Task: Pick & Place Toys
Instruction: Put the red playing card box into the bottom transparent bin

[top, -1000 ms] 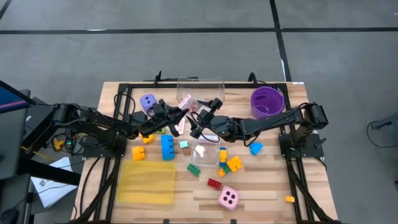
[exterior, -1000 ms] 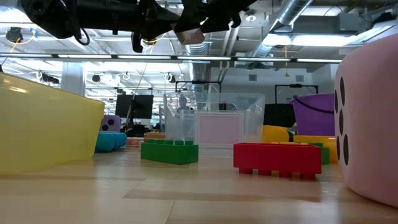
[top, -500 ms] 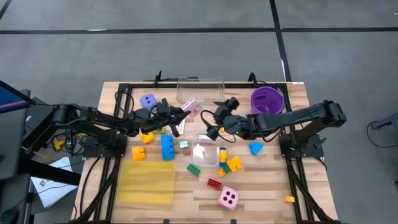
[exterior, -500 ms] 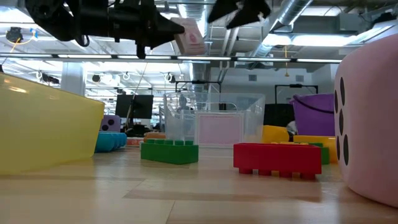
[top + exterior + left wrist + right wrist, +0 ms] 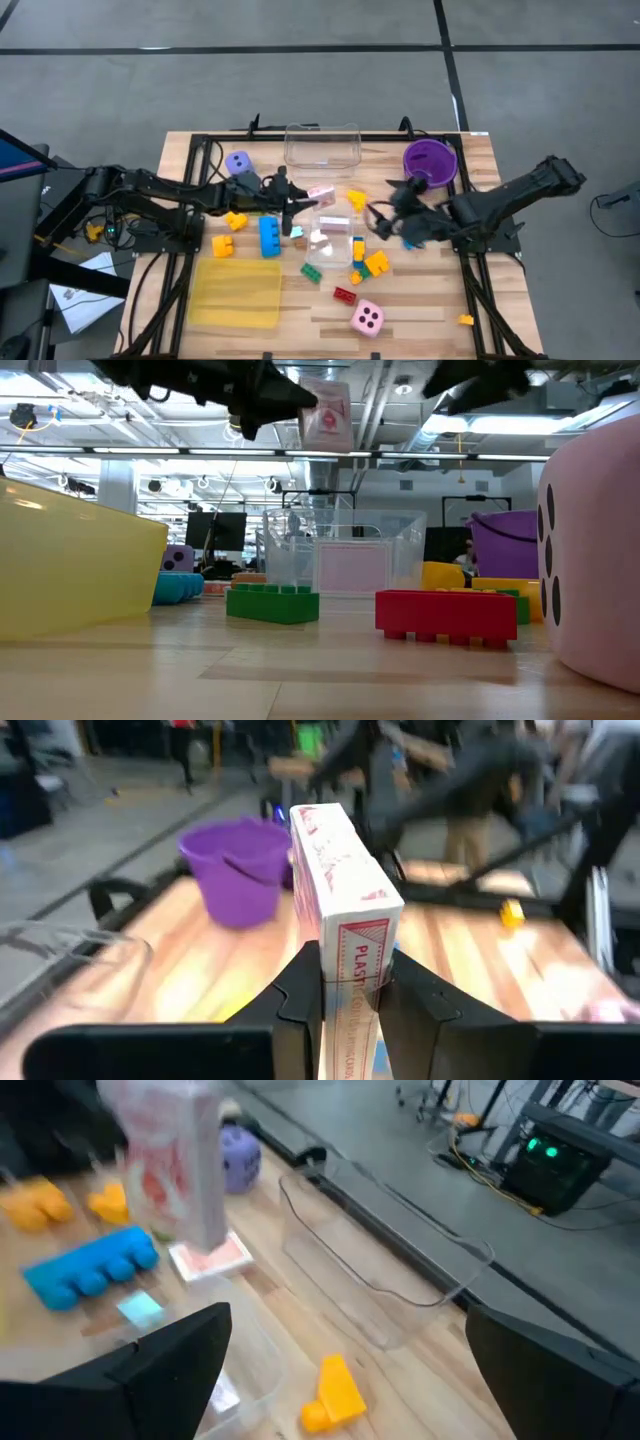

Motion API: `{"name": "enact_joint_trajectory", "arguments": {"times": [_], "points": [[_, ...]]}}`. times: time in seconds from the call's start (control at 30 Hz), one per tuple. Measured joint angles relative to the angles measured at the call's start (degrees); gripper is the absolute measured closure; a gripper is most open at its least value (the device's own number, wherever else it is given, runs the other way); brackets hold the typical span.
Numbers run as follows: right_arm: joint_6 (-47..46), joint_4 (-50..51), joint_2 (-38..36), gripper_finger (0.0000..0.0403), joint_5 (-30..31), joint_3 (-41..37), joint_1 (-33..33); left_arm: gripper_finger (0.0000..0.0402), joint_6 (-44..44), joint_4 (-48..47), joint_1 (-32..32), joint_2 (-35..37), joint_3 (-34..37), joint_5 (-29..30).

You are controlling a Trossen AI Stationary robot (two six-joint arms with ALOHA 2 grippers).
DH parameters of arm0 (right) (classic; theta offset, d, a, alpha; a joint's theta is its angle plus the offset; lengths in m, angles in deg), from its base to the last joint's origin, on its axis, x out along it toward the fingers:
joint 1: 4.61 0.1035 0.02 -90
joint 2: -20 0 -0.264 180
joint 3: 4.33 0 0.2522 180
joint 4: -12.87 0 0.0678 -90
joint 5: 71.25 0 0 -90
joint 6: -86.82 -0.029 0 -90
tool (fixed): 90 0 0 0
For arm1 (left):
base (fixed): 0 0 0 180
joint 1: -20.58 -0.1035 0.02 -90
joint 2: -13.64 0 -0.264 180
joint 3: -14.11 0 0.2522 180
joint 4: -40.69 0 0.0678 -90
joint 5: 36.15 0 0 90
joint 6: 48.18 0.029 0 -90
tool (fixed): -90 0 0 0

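Card box (image 5: 340, 910) now solely in left end effector (image 5: 350, 995), clamped, aloft above small clear box (image 5: 330, 235). Right end effector (image 5: 385, 215) released it, fingers apart, withdrawn well clear. Handover done; placing remains.

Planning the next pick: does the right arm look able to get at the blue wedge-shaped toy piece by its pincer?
Probably yes: the right pincer is open and empty, beside the blue wedge-shaped toy piece, with nothing between them.

The small clear box (image 5: 327, 238) at table centre is hemmed by bricks: blue brick (image 5: 269, 236) on its left, yellow-orange cluster (image 5: 368, 262) on its right. Bare wood lies right of the cluster, and a yellow brick between the small clear box and the large clear box (image 5: 322, 146).
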Motion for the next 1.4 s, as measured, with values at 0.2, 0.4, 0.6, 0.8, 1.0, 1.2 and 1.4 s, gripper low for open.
{"name": "enact_joint_trajectory", "arguments": {"times": [0.2, 0.4, 0.6, 0.8, 1.0, 1.2, 1.4], "points": [[-5.35, -0.12, -11.93, 0.0007, 7.08, -7.83, 7.50, 0.0339, 0.53, -20.45, 1.77, 0.00, -10.91, 0.00], [-4.63, -0.33, -19.25, 0.0007, 7.24, -9.08, 10.95, 0.0339, 0.55, -34.03, 3.46, -2.58, -23.87, 0.11], [-5.67, 0.08, -21.81, 0.0006, 12.47, -11.03, 14.79, 0.0339, 0.94, -50.55, 3.99, -13.49, -39.79, 0.07], [-8.56, 2.46, -25.27, 0.0006, 14.84, -11.84, 19.00, 0.0339, 1.60, -65.06, 4.37, -24.04, -53.41, -4.61], [-13.48, 7.85, -25.43, 0.0007, 17.13, -11.86, 21.24, 0.0339, 1.37, -77.08, 4.26, -32.51, -59.99, -9.93], [-14.65, 8.96, -25.45, 0.0007, 17.58, -11.84, 21.46, 0.0339, 0.63, -77.92, 3.96, -37.48, -60.50, -14.72], [-14.63, 8.96, -25.49, 0.0007, 17.59, -11.81, 21.43, 0.0339, 2.02, -78.85, 3.22, -39.89, -60.50, -15.10]]}}
